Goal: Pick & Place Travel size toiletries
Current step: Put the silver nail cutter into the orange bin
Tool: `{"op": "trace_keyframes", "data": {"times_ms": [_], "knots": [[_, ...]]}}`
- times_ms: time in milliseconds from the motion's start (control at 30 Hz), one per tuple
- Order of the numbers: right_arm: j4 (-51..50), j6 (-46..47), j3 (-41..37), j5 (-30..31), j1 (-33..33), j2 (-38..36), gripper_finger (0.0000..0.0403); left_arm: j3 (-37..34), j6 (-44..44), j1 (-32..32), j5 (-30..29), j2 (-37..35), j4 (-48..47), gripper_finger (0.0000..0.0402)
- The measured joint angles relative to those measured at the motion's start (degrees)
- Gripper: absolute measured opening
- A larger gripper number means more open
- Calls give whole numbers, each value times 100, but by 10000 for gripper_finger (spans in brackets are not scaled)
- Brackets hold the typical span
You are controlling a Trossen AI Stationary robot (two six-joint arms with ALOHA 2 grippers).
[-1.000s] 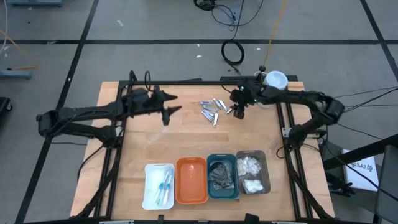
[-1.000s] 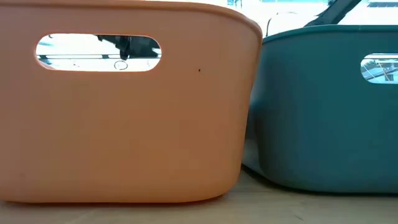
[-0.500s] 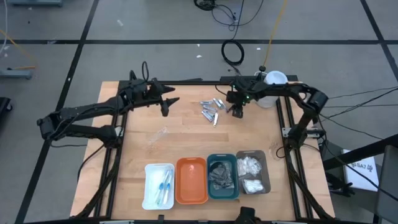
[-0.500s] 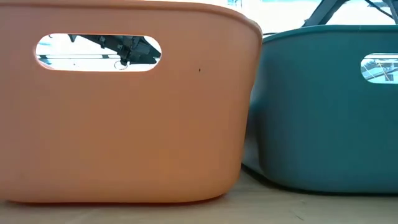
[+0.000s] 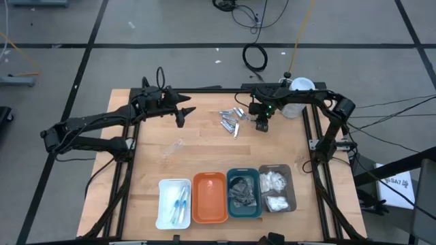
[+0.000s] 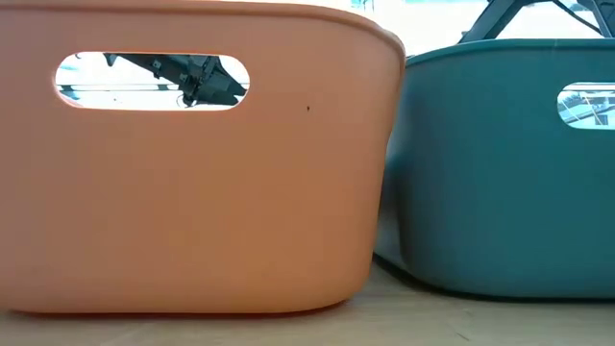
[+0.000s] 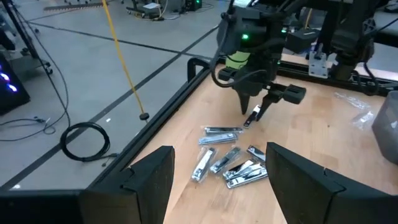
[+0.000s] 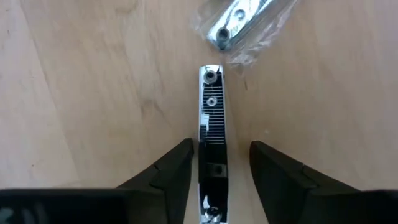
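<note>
A small pile of silvery metal pieces [image 5: 230, 120] [image 7: 230, 165] lies on the wooden table near its far edge. One bare metal piece [image 8: 211, 112] [image 7: 252, 116] lies flat on the wood at the pile's right side. My right gripper [image 5: 261, 124] [image 8: 221, 146] points steeply down over it, open, one finger on each side of its end with a gap on both sides. A clear-wrapped metal piece [image 8: 239, 22] lies just beyond. My left gripper [image 5: 185, 114] [image 7: 219, 148] hovers open to the left of the pile, pointing at it.
Along the near edge stand a white tray [image 5: 163, 204] with wrapped sticks, an orange tray [image 5: 210, 204] [image 6: 192, 192], a teal tray [image 5: 230, 194] [image 6: 500, 173] with dark bundles and a grey tray [image 5: 291, 187] with white pads. A white-lidded canister [image 5: 300, 88] stands far right. Bare wood lies mid-table.
My right gripper has sunk toward the table beside the pile and tipped to point more steeply down. My left gripper has swung a little toward the far edge and now points toward the pile.
</note>
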Motion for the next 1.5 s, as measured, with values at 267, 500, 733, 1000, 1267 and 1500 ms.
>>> {"op": "trace_keyframes", "data": {"times_ms": [267, 500, 733, 1000, 1267, 1500], "knots": [[-80, 330, -9, -5, 161, 0, 55, 0, -68, 0, -605, 0, 4, 248], [-38, 495, -25, -10, 318, -138, 40, 0, -193, 0, -817, 0, 42, 248], [559, 713, -46, -203, 628, -1031, 40, 3, -797, -30, -450, 94, 323, 248], [3820, 1304, -804, -1283, 1301, -2053, 40, 5, -149, -738, 485, 1171, 1764, 248], [7462, 1767, -1916, -1276, 2002, -2129, 40, 9, 752, -1455, 440, 2507, 4255, 248], [7987, 1937, -2087, -1289, 2335, -2133, 40, 412, 446, -1793, 441, 3121, 4954, 248]]}}
